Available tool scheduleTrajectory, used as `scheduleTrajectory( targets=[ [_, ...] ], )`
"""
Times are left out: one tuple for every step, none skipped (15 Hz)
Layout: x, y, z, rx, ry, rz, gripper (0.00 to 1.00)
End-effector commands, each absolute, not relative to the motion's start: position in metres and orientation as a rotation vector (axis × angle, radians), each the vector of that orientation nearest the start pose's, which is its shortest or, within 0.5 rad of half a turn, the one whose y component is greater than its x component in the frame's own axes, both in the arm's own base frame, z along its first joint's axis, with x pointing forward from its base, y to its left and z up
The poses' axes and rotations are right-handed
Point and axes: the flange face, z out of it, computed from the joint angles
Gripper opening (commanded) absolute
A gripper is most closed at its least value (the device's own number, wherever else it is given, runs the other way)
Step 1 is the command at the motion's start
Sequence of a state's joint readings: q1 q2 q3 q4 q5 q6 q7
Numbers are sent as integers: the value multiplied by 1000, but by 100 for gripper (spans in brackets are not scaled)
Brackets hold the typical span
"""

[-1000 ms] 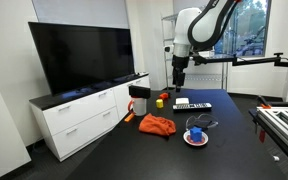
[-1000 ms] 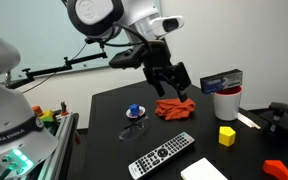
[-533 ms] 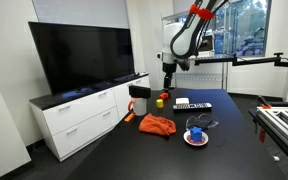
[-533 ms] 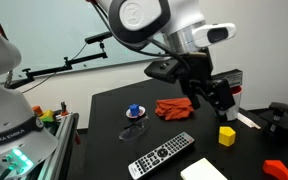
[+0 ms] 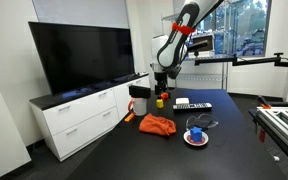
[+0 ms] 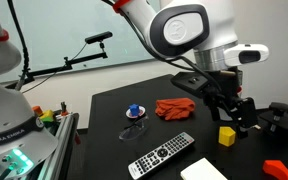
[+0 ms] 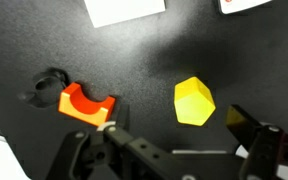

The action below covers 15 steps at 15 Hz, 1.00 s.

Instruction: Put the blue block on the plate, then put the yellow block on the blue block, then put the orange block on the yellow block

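Note:
The yellow block [image 6: 226, 135] lies on the black table, also in the wrist view [image 7: 194, 101]. My gripper [image 6: 242, 116] hangs open and empty just above and beside it; in the wrist view the fingers [image 7: 174, 150] straddle the space just below the block. The orange arch-shaped block [image 7: 87, 104] lies apart from the yellow one, near the table's edge [image 6: 275, 168]. The blue block [image 6: 134, 111] sits on the plate [image 6: 134, 117], far from the gripper; both show in an exterior view, block [image 5: 195, 132] on plate [image 5: 195, 141].
An orange cloth [image 6: 174, 108] lies mid-table. A remote [image 6: 162, 153] and a white sheet [image 6: 204, 170] lie near the front. A white mug [image 6: 226, 103] and a box [image 6: 222, 80] stand behind the yellow block. A TV cabinet [image 5: 79, 115] stands beside the table.
The arm has swung across to the yellow block and come down lower. The gripper stays open. The blocks have not moved.

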State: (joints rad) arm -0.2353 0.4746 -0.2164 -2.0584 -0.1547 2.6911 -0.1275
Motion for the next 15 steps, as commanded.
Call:
scheduleTrajectory(
  targets=[
    [570,-265,222,-3302,344,-153,100],
    [572,-266,220,-3294,356,-138,100],
    [574,-266,218,-3284,365,-130,100],
    [576,-266,218,-3278,374,-125,99],
    [577,-267,216,-3272,384,-117,92],
    [578,-267,216,-3269,391,-109,84],
    [579,-268,216,-3266,396,-103,81],
    [580,-268,215,-3265,398,-101,64],
    [580,-268,214,-3263,401,-93,56],
    [580,-268,213,-3262,401,-86,56],
    [580,-268,212,-3261,403,-83,48],
    [580,-268,211,-3258,403,-75,40],
    [580,-268,210,-3257,404,-70,80],
    [580,-268,210,-3254,408,-67,76],
    [580,-267,209,-3252,410,-66,76]
  ],
)
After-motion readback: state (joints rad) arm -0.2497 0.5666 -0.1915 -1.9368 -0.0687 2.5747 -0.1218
